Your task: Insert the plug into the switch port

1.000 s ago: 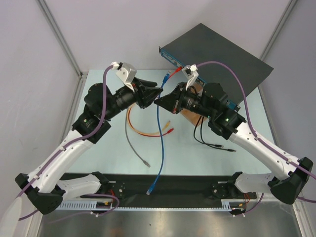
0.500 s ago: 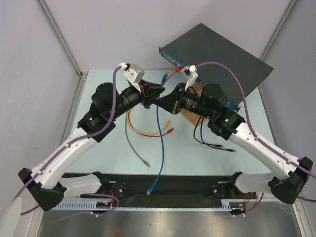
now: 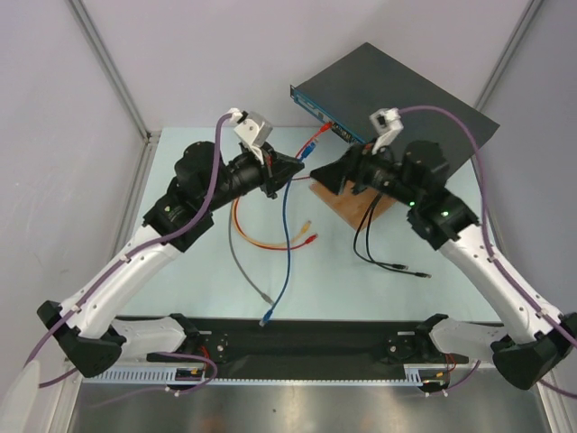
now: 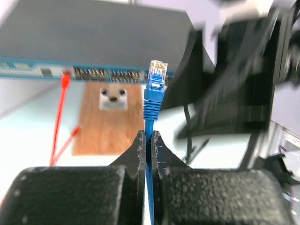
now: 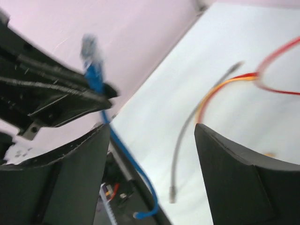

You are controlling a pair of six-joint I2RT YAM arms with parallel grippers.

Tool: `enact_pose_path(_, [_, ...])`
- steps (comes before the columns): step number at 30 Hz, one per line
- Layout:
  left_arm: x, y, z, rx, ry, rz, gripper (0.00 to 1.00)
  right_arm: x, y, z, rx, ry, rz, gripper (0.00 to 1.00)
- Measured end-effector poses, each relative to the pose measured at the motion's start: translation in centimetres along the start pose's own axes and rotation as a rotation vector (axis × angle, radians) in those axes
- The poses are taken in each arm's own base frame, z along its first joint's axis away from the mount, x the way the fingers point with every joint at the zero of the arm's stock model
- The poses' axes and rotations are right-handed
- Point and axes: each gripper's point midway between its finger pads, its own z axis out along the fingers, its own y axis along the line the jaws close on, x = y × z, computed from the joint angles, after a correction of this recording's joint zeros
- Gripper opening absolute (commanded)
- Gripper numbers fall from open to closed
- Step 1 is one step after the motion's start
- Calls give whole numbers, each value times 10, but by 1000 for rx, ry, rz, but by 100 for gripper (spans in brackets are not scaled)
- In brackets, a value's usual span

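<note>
Plug (image 4: 156, 79) on the blue cable (image 3: 287, 244): clear moulded tip over a ribbed blue boot, standing upright just above the left gripper (image 4: 146, 137), in the air short of the switch (image 3: 406, 99) and not seated in any port. Left gripper fingers (image 4: 138, 145), black and faintly grained, are pressed together on the blue cable directly below the boot; no gap shows between them beyond the cable. Switch is a flat black metal box at the far right of the table (image 3: 361, 298), set at an angle, its narrow blue front face (image 4: 28, 69) carrying a row of small sockets; a red cable (image 4: 58, 122) is plugged into one of them. Wooden board (image 3: 347, 203), brown and smooth, lies just in front of that face and carries a small white block (image 4: 112, 96). Left arm reaches forward and to the right, wrist roughly level, gripper pointed at the blue face. Right gripper (image 5: 152, 127) stands wide open and holds nothing; it sits over the board, facing the left gripper, close but apart. Orange cable (image 3: 257, 239), grey cable (image 3: 242, 266) and black cable (image 3: 370, 248) lie loose on the pale table.
</note>
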Motion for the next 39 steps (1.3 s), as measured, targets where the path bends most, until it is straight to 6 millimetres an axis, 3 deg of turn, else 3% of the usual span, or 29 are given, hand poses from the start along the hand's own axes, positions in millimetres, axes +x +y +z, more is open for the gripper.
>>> enact_pose_path(3, [12,-2,1,8,53,-34,0,-25,-27,-30,83,-39,-44,74])
enact_pose_path(5, [22,-7,1,20,89,-51,0,-44,-33,-51,116,-87,-64,72])
enact_pose_path(7, [29,-15,1,41,115,-62,0,-56,-28,-65,109,-117,-78,72])
enact_pose_path(10, [38,-27,4,76,144,-66,0,-70,-3,-73,32,-130,-90,73])
enact_pose_path(14, [52,-32,11,96,193,-75,0,-60,13,-67,-56,-72,-51,72])
enact_pose_path(20, [62,-36,14,105,230,-81,0,-35,12,-49,-88,29,15,70])
enact_pose_path(32, [59,-43,13,134,221,-79,0,-31,4,-46,-59,39,32,65])
enact_pose_path(34, [56,-44,12,139,212,-77,0,-28,2,-45,-51,44,37,60])
enact_pose_path(39, [52,-46,11,144,198,-74,0,-22,-4,-43,-37,58,50,33])
